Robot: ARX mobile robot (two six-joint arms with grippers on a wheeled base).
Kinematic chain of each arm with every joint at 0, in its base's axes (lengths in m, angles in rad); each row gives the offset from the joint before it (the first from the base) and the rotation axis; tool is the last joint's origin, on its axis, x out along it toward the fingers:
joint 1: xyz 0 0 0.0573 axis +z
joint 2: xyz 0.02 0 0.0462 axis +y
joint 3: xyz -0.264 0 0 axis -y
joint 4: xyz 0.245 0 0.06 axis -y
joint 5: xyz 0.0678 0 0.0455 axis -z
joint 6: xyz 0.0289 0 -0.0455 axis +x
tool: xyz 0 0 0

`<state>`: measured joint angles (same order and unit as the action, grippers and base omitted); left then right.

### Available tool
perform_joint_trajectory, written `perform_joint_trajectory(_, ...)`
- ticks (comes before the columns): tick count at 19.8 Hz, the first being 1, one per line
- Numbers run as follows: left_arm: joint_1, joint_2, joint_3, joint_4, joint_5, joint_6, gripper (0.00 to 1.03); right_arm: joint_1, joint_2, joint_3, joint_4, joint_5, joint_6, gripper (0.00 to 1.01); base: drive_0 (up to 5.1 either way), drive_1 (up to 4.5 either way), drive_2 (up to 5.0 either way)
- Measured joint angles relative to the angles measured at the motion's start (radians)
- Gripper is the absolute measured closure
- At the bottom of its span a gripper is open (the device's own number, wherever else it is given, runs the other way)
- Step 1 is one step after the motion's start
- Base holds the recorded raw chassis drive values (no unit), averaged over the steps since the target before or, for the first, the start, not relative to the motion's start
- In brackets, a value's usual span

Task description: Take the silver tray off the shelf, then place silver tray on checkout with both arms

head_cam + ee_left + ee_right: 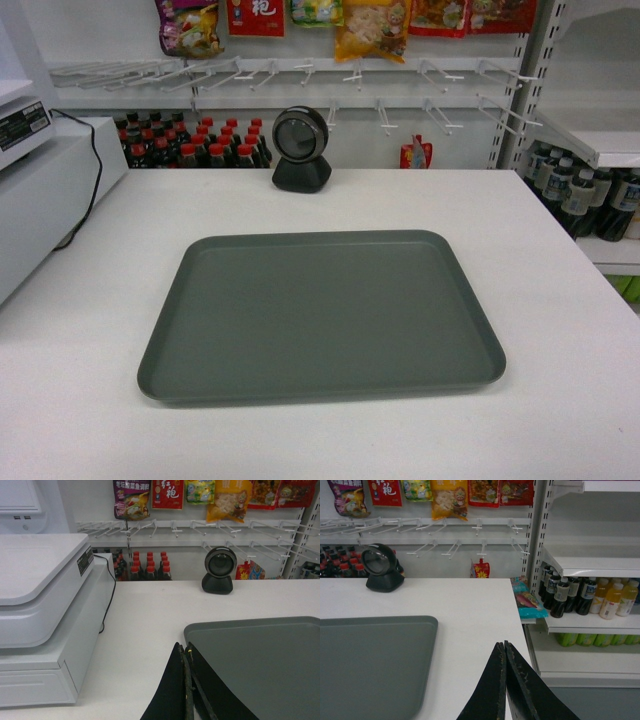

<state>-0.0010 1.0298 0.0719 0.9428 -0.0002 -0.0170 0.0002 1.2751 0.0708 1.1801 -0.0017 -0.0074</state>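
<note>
The silver tray [320, 312] lies flat on the white checkout [560, 330], in front of the black scanner [301, 150]. No gripper shows in the head view. In the left wrist view my left gripper [184, 647] is shut with nothing in it, its tips just left of the silver tray [260, 660] near its left rim. The right wrist view has my right gripper [504, 645] shut and empty over the checkout [470, 605], right of the silver tray [370, 665]. The shelf [600, 565] stands at the right with bottles below it.
A white register unit [40, 605] with a black cable sits at the counter's left. Behind the counter are sauce bottles [195, 145], peg hooks and hanging snack bags [370, 25]. Drink bottles [575, 597] fill the right shelves. The counter's right edge [524, 625] drops off near my right gripper.
</note>
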Motion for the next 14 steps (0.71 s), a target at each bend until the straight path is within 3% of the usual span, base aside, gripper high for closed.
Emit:
perform_joint_trajectory(3, 0.000, -0.112, -0.028, -0.090, 0.000, 0.000, 1.02, 0.000, -0.140, -0.033, -0.108, 0.001, 0.000, 0.99, 0.0, 0.00, 0.0)
perform_joint_trajectory(6, 0.000, -0.220, -0.045, -0.174, 0.000, 0.000, 1.02, 0.000, -0.330, -0.032, -0.302, 0.001, 0.000, 0.99, 0.0, 0.00, 0.0)
perform_joint_trajectory(14, 0.000, -0.473, -0.061, -0.398, 0.000, 0.000, 1.02, 0.000, -0.627, -0.058, -0.549, 0.001, 0.000, 0.99, 0.0, 0.00, 0.0)
